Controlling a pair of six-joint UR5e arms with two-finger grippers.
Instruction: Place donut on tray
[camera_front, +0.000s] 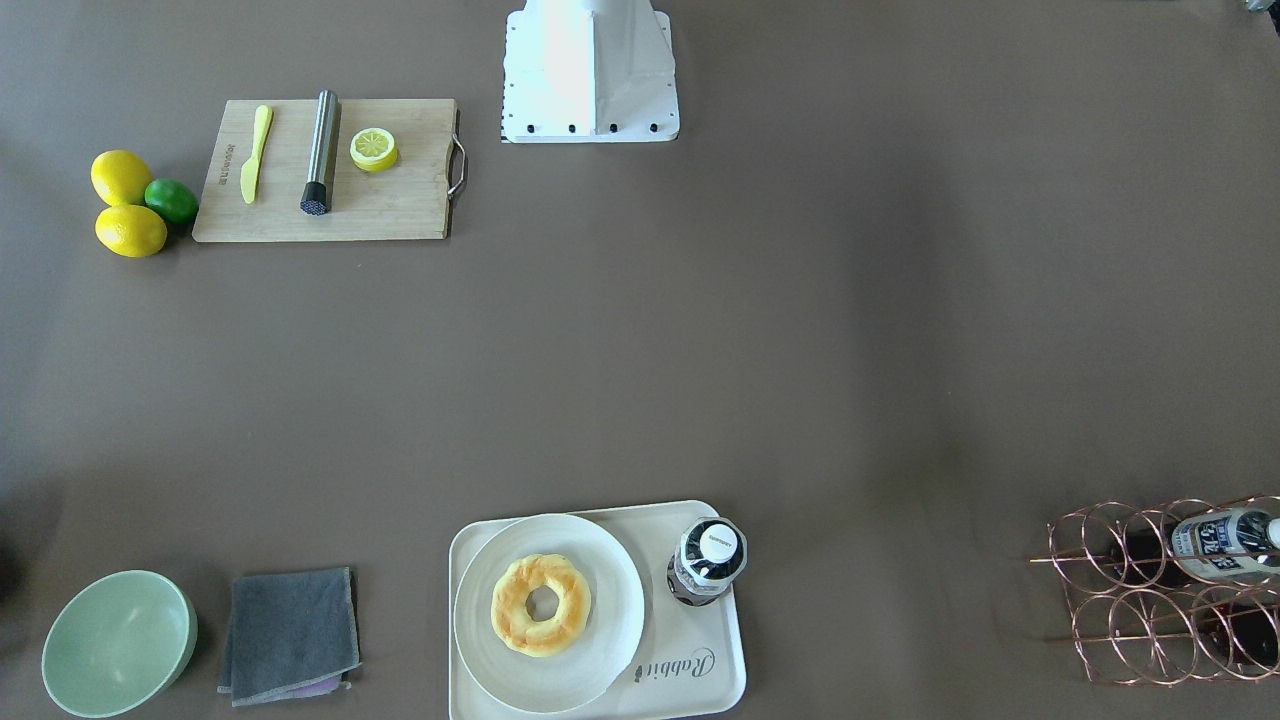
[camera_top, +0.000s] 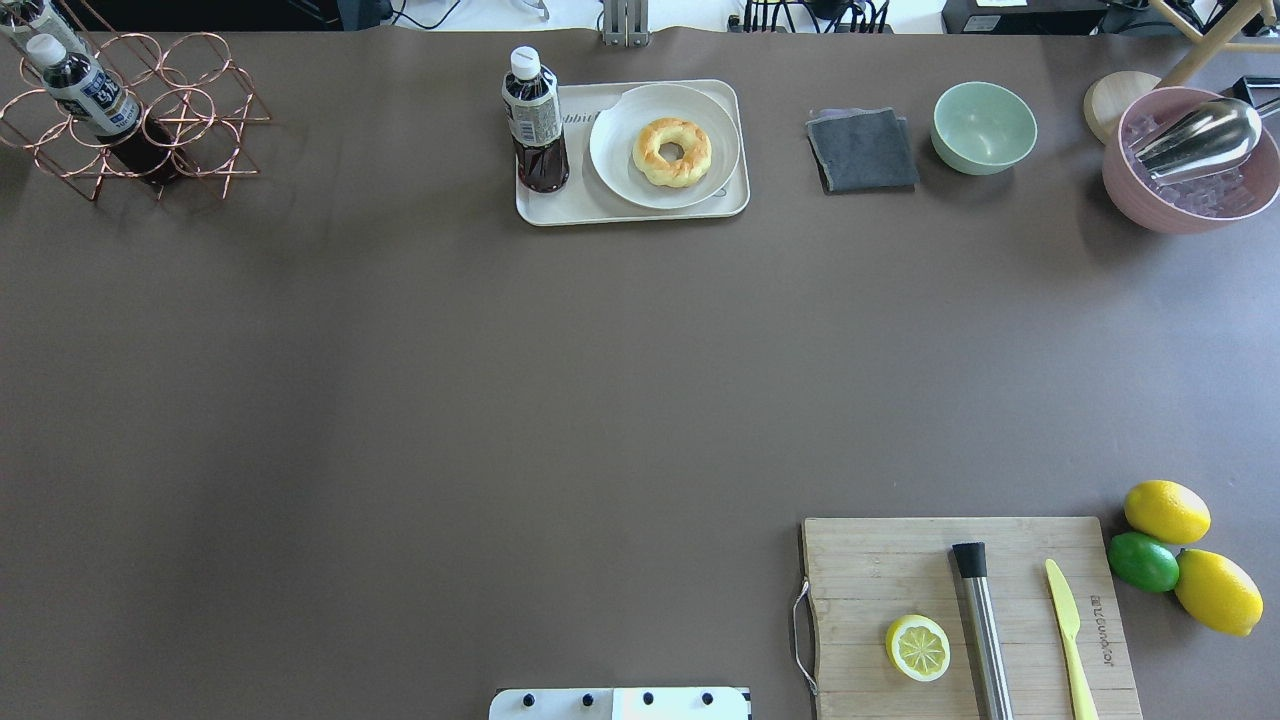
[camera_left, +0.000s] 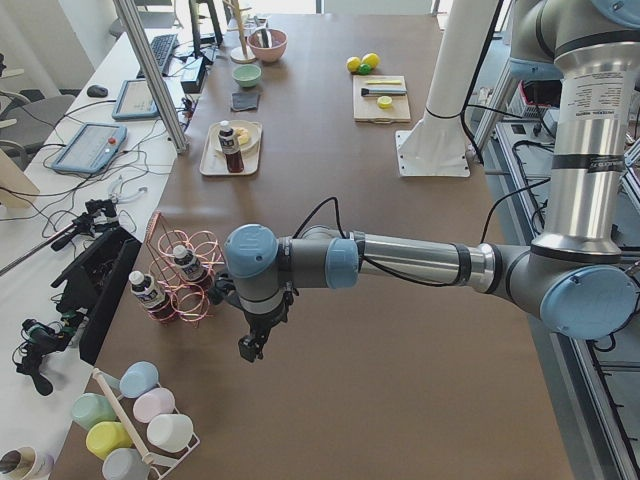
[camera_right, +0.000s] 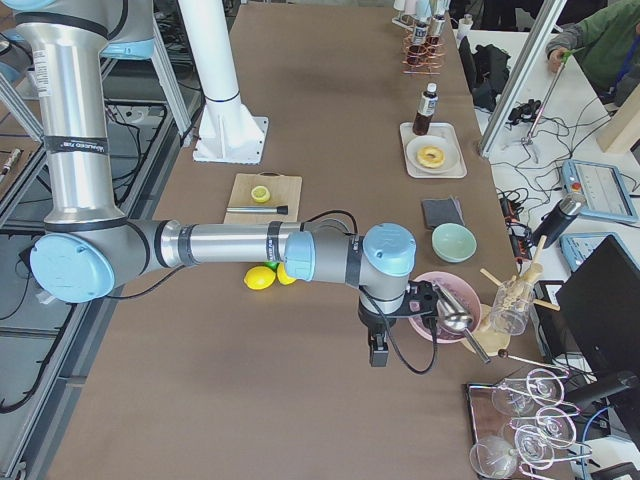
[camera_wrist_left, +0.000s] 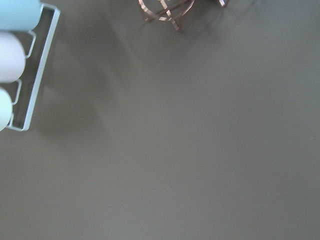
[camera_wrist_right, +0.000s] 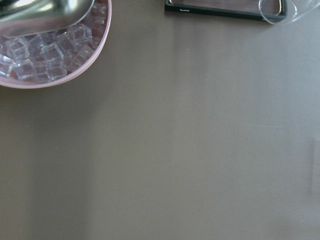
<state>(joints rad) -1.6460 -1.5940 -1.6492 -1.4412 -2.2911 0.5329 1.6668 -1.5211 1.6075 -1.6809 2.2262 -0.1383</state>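
Black left hand (camera_left: 247, 349) and right hand (camera_right: 378, 355) hang pointing straight down.

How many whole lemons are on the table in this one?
2. One lemon and a second lemon lie beside the cutting board, on either side of the lime. The half lemon on the board isn't counted. None seems hidden.

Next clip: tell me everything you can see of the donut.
The donut is a golden-yellow ring with browned patches and a small centre hole, and it looks soft and bready. It lies flat and whole near the middle of a round white plate, which sits on the cream tray. Only the plate touches it. A dark bottle stands apart beside it.
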